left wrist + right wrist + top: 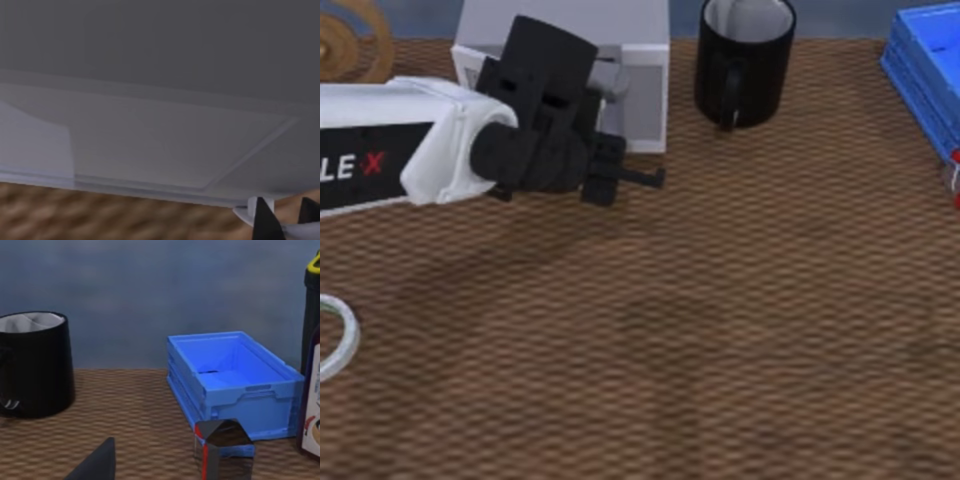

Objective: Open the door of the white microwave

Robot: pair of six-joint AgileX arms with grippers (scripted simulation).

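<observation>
White microwave [620, 40]: it was seen at the far edge of the tabletop [720, 330], left of centre, its light grey top facing the overhead camera.
Door [150, 145]: it was shown on the near face of the microwave, filling most of the left wrist view as a grey window in a pale frame; whether it was ajar could not be told.
Left gripper [645, 180]: it was held low over the tabletop just in front of the microwave's near face, its dark fingers pointing to the right; whether the fingers were apart or together could not be told.
Right gripper: it was not seen from above; only a dark finger [97, 462] was caught in the right wrist view.
Black mug [742, 60]: it was placed just right of the microwave, upright.
Blue crate [925, 65]: it was set at the far right.
Woven brown tabletop: it was spread under everything.
</observation>
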